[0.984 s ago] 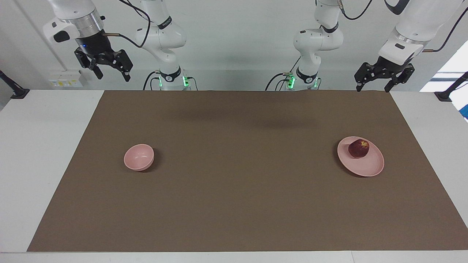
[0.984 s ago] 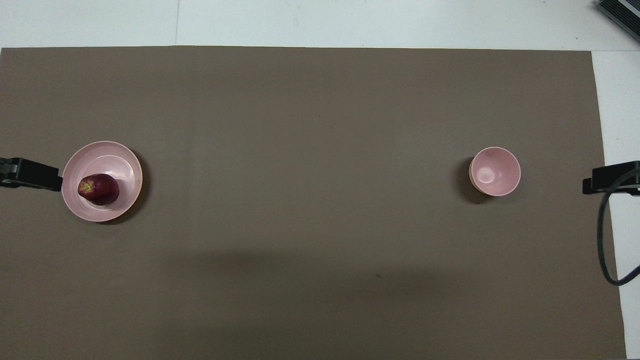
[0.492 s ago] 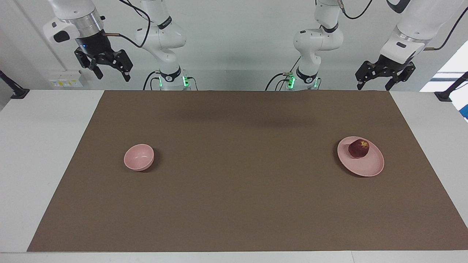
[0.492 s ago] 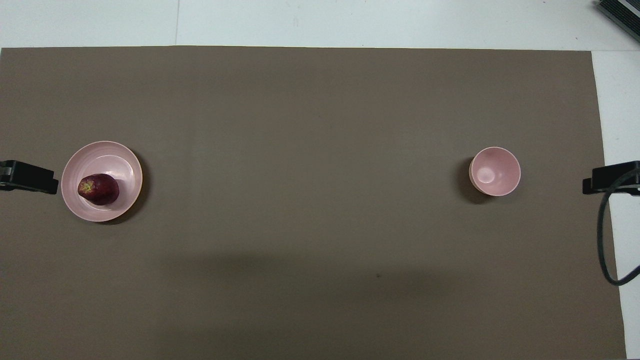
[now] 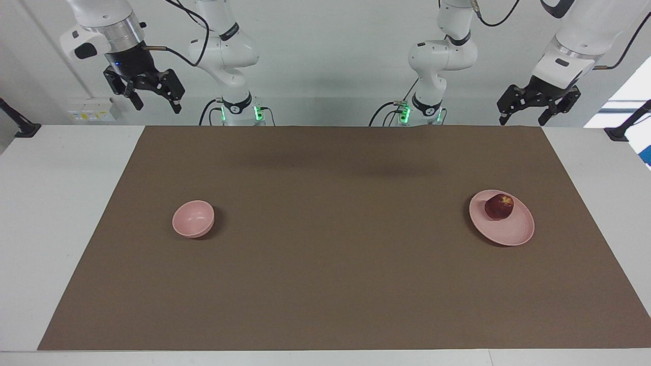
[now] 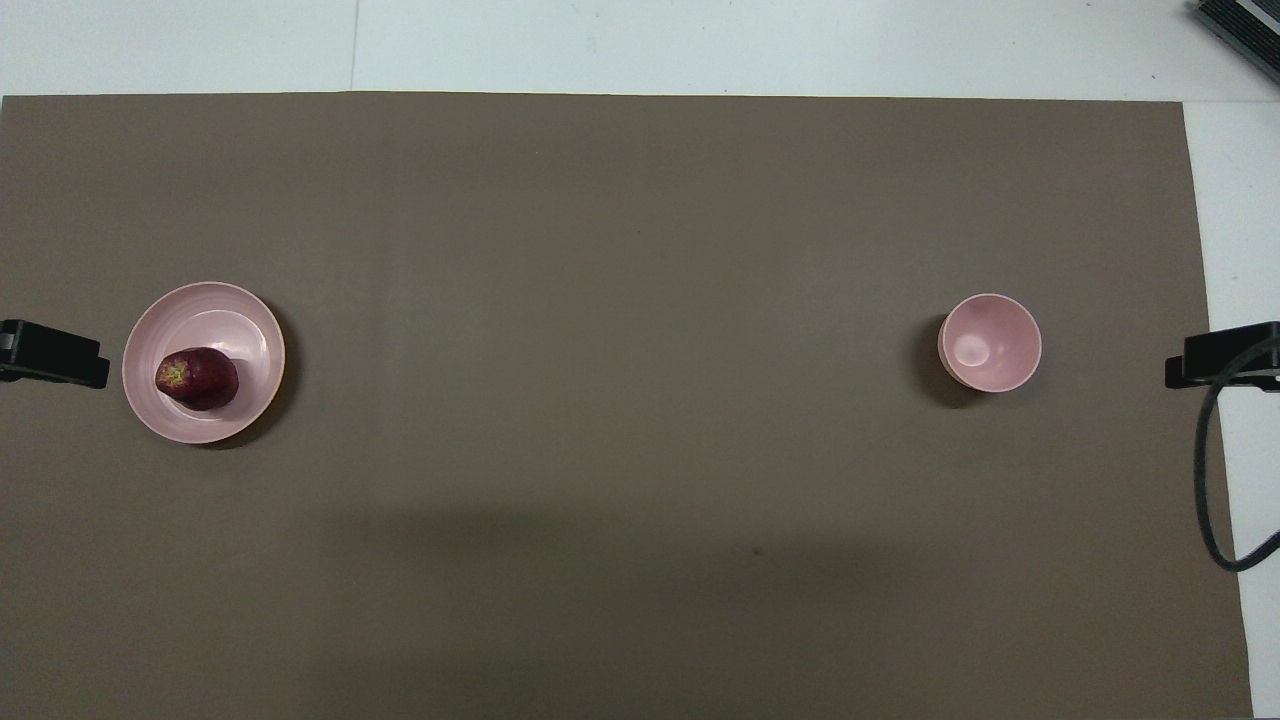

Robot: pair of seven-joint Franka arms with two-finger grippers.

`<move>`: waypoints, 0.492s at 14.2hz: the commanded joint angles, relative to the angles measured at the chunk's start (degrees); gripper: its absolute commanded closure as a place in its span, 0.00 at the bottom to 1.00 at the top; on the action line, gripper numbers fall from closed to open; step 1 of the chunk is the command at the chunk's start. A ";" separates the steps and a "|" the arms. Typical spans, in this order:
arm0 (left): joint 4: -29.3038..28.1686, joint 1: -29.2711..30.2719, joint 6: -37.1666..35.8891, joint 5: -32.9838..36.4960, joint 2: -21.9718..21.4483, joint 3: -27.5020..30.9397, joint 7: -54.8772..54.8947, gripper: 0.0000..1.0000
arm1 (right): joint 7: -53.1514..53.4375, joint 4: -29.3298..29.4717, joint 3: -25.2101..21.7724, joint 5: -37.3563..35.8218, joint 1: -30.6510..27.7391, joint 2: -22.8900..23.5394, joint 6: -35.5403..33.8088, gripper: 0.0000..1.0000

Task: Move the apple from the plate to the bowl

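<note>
The dark red apple [image 5: 499,207] [image 6: 197,379] lies on the pale pink plate [image 5: 510,235] [image 6: 255,318], on the part of it nearer to the robots, at the left arm's end of the table. The small pink bowl [image 5: 193,218] [image 6: 990,342] stands with nothing in it toward the right arm's end. My left gripper [image 5: 522,121] hangs open and high over the mat's edge by the plate, with nothing between its fingers. Over the table's white margin at its own end, my right gripper [image 5: 157,108] is raised and open too, holding nothing.
A brown mat [image 5: 325,284] covers most of the white table [image 5: 56,203]. A black cable [image 6: 1208,480] loops at the right arm's end of the table. A dark device [image 6: 1240,25] sits at the corner farthest from the robots at that end.
The left gripper has drifted very slightly outward, away from the plate. The right gripper, apple, plate and bowl have stayed put.
</note>
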 commanded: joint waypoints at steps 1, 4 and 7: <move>-1.19 1.03 -0.04 0.31 -1.12 -0.15 0.23 0.00 | -1.38 -0.83 0.00 0.24 -0.10 -0.83 1.08 0.00; -1.55 1.74 0.58 0.22 -1.21 -0.24 0.14 0.00 | -1.21 -0.83 -0.09 -0.28 -0.10 -0.83 1.08 0.00; -1.46 2.00 0.58 0.22 -1.21 -0.24 0.23 0.00 | -1.47 -0.83 -0.88 -0.98 -0.54 -0.83 0.99 0.00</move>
